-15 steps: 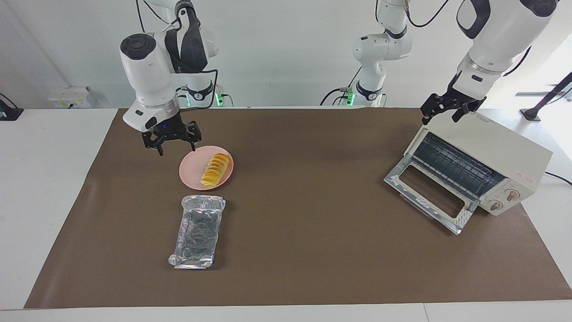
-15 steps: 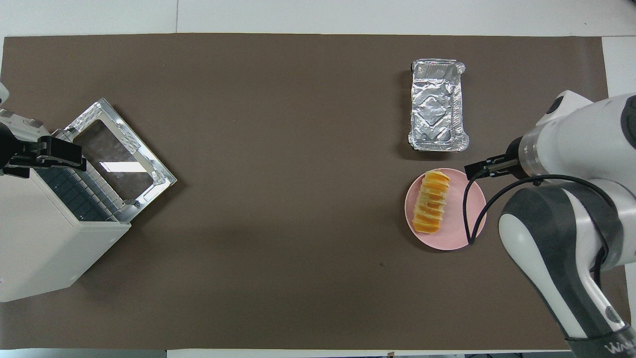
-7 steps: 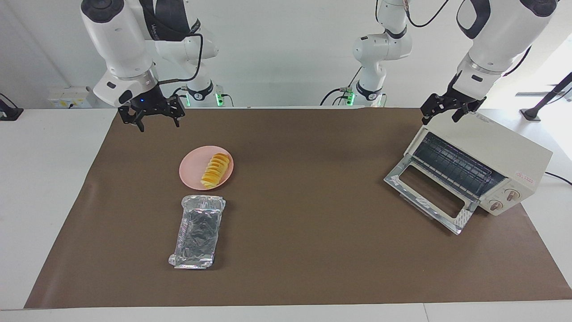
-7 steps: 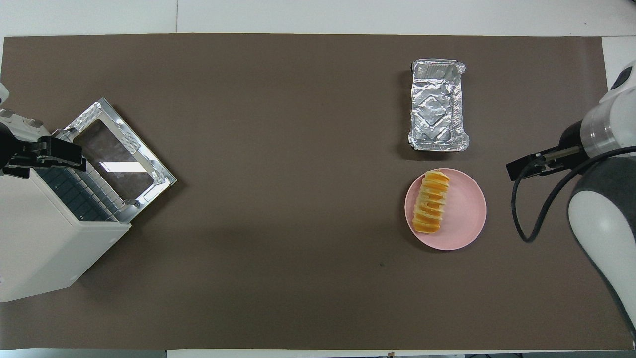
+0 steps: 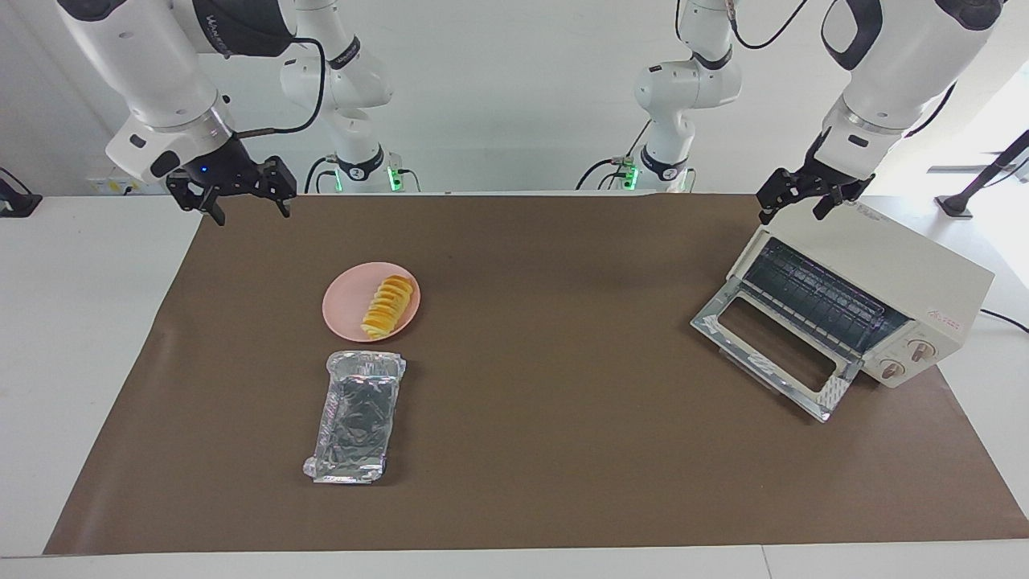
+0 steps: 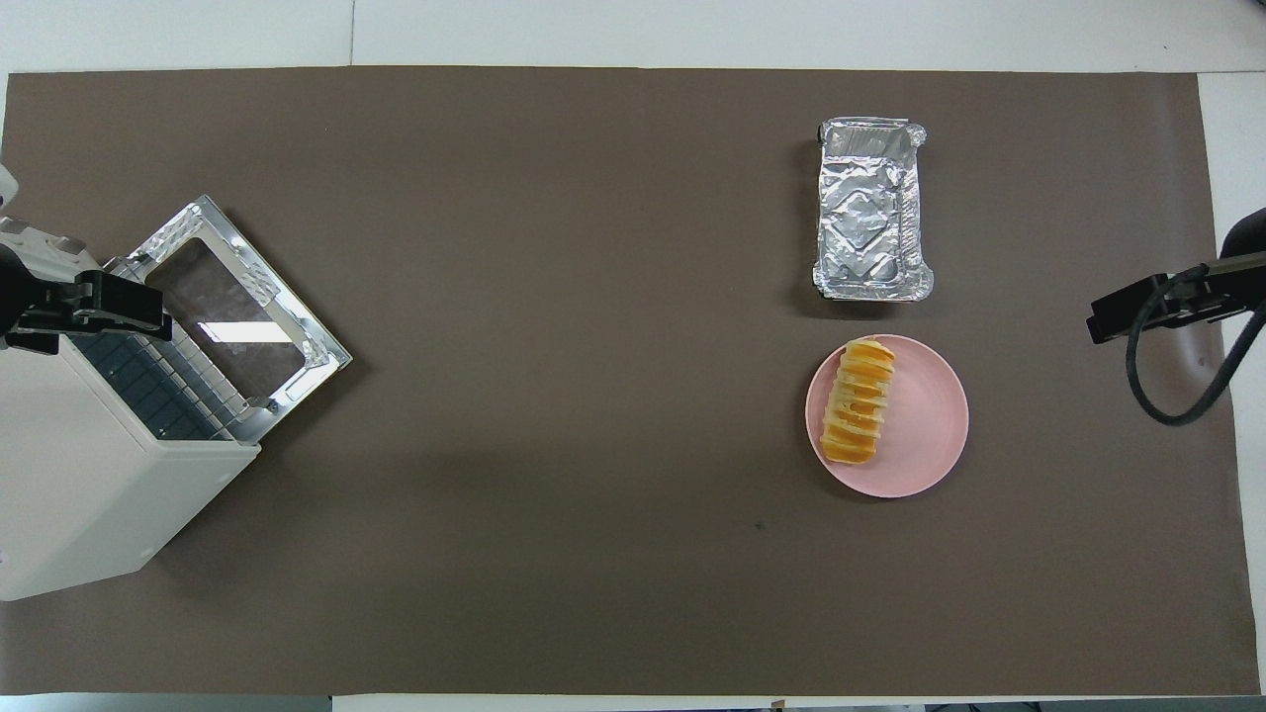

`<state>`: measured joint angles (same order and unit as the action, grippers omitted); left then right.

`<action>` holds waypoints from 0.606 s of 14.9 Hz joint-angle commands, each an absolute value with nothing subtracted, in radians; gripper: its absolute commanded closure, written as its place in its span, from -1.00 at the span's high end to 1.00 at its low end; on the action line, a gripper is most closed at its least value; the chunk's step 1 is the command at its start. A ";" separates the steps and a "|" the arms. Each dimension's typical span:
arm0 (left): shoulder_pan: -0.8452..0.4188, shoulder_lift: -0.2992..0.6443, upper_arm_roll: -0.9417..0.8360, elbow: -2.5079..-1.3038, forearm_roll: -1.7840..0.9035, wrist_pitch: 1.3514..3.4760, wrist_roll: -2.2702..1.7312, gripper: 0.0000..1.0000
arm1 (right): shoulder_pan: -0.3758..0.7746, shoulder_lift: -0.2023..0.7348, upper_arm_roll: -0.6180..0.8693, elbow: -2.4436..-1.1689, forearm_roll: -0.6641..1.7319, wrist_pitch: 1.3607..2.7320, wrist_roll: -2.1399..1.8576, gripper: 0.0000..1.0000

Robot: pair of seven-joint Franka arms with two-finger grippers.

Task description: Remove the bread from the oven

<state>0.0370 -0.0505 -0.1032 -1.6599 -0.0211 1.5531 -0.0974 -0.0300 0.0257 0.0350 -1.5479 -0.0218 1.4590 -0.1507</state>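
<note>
From my station I see the small yellow-orange ridged loaf of bread [image 5: 388, 305] lying on the round pink plate [image 5: 344, 308], toward the right arm's end of the brown-covered worktop [image 5: 547, 450], so I judge the job itself done: the loaf is out and parked where it can be served. Just beside the plate, on the side farther from the robots, sits the crinkled silver foil tray [image 5: 354, 418], empty as far as I can tell; I take it for the carrier the loaf baked in, set down apart so the bread could go onto the plate alone. The boxy cream-white toaster oven [image 5: 900, 273] stands at the left arm's end, well apart from the plate, with its glass-windowed drop-down door [image 5: 772, 350] lying flat open and the wire rack [image 5: 812, 293] bare, which is consistent with nothing left inside to fetch. My right pincer [image 5: 239, 193] hangs up in the air over the mat's corner by the right arm's base, released and carrying nothing, clear of the plate so it cannot knock the loaf. My left pincer [image 5: 806, 195] hovers over the oven's top edge above the door opening, also released and empty; I read that as a waiting post, perhaps handy for steadying the oven or closing the door later.
</note>
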 commanded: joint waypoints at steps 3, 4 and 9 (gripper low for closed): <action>0.041 -0.064 -0.100 -1.666 -0.035 1.546 -0.097 1.00 | -0.052 0.034 0.051 -1.528 -0.012 1.469 -0.161 1.00; 0.041 -0.064 -0.100 -1.666 -0.035 1.546 -0.097 1.00 | -0.054 0.032 0.051 -1.523 -0.014 1.485 -0.161 1.00; 0.041 -0.064 -0.100 -1.666 -0.035 1.548 -0.097 1.00 | -0.067 0.012 0.051 -1.531 -0.006 1.480 -0.161 1.00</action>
